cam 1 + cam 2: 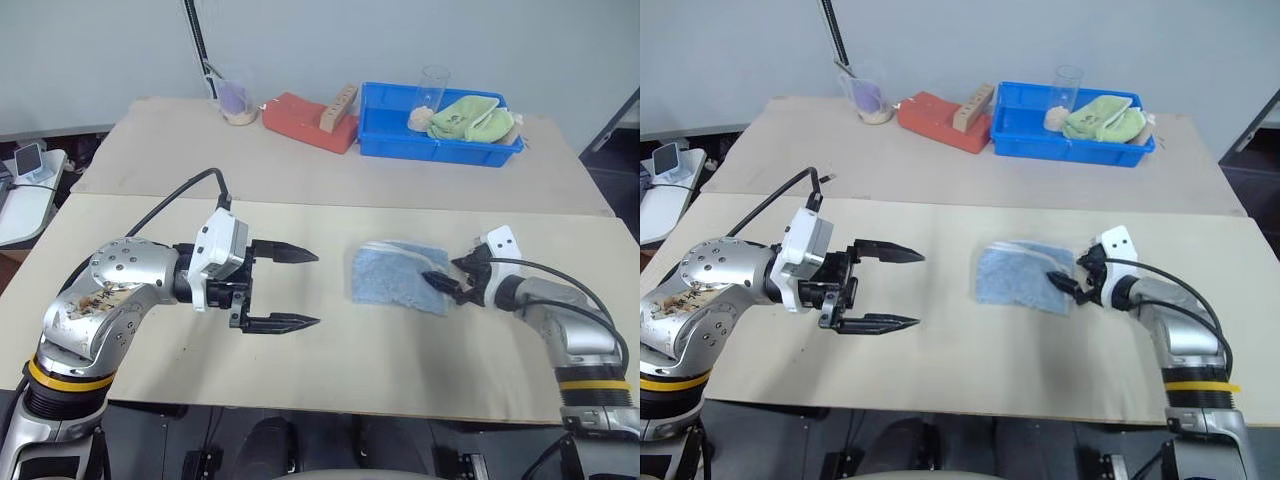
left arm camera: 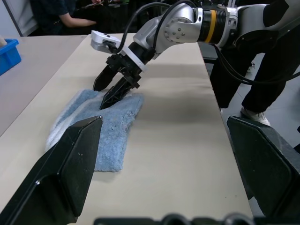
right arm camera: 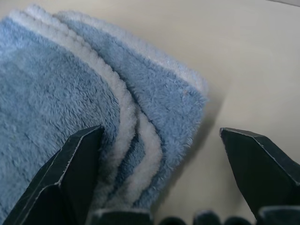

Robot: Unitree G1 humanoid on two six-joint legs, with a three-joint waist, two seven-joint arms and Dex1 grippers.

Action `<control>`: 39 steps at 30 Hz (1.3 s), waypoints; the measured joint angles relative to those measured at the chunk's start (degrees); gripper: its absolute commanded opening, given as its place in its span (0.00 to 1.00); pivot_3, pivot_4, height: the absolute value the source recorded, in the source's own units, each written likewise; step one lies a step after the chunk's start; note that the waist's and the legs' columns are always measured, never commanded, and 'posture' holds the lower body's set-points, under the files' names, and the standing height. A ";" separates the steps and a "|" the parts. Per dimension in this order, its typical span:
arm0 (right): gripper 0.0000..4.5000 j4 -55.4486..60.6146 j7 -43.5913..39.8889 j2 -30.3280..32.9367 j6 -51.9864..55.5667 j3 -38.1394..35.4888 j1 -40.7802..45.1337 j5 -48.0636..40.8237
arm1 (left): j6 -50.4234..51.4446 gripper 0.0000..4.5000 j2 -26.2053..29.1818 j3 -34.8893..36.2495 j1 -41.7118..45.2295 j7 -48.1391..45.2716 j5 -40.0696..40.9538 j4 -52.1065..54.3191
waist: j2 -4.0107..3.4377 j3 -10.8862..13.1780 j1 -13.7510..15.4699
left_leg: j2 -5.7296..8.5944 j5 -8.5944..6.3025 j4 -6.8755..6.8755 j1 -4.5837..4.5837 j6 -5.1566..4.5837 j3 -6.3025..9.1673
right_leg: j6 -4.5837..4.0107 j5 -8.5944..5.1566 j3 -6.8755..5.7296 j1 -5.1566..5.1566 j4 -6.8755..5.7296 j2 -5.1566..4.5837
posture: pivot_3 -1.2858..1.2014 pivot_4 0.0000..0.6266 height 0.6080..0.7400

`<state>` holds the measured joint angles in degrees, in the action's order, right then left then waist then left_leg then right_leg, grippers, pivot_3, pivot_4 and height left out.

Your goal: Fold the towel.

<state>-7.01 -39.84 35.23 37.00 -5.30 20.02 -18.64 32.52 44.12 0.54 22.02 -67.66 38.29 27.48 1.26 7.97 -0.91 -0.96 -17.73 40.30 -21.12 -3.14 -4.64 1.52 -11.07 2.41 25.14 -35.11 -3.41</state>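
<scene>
Beige tabletop (image 1: pixel 330 370) with folded towel (image 1: pixel 398 275) between open left gripper (image 1: pixel 280 288) and open right gripper (image 1: pixel 447 278)

**What we count on the desk**

We count one towel (image 1: pixel 398 275), light blue and folded into layers; at its corner we see three stacked layers with pale hems. We count two grippers: the left gripper (image 1: pixel 283 288) and the right gripper (image 1: pixel 446 282), each with two black fingers. At the far side we count one blue bin (image 1: pixel 392 132), one light green cloth (image 1: pixel 470 117), two clear cups (image 1: pixel 236 97), one red pad (image 1: pixel 300 119) and one wooden block (image 1: pixel 339 105). We count two desk (image 1: pixel 330 380) surfaces, one behind the other.
</scene>
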 measured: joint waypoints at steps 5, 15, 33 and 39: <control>0.43 0.12 0.02 -0.82 1.54 -0.16 0.37 -0.84 | -0.39 1.00 0.02 0.00 -0.39 1.34 -0.24 0.07 | 0.00 0.00 0.08 | 0.00 0.00 0.00 0.00 0.00 0.00 | 0.00 0.00 0.00 -0.01 0.00 -0.02 | 0.52 0.24 0.82; 0.00 -1.11 4.90 -2.55 1.79 -6.46 2.08 -3.52 | -1.63 1.00 -3.04 -0.31 0.54 3.68 0.17 0.07 | 0.00 0.00 0.14 | 0.02 0.01 0.01 -0.01 0.01 -0.02 | 0.00 0.01 0.02 0.00 0.00 -0.04 | 0.52 0.24 0.82; 0.80 -10.98 17.66 -1.58 0.27 -18.42 3.58 -3.99 | -2.36 1.00 -4.12 -1.35 2.51 6.41 -2.18 -3.24 | -0.06 -0.01 -0.09 | 0.02 0.01 -0.06 -0.02 0.01 -0.05 | 0.01 0.00 0.09 0.01 0.02 -0.03 | 0.52 0.24 0.82; 0.99 2.11 9.60 7.73 -0.66 -18.53 -2.58 -5.10 | -2.00 1.00 -0.25 2.96 -4.40 12.89 -7.08 -3.64 | -0.12 0.02 0.10 | -0.01 0.00 -0.18 -0.01 0.01 -0.03 | 0.03 -0.01 0.06 0.05 0.06 -0.04 | 0.52 0.24 0.82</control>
<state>-4.91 -30.24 42.96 36.34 -23.83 17.44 -23.74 30.52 43.88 3.51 17.62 -54.77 31.21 23.83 1.13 7.99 -0.81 -0.97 -17.72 40.12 -21.13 -3.13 -4.67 1.55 -11.09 2.47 25.19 -35.05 -3.45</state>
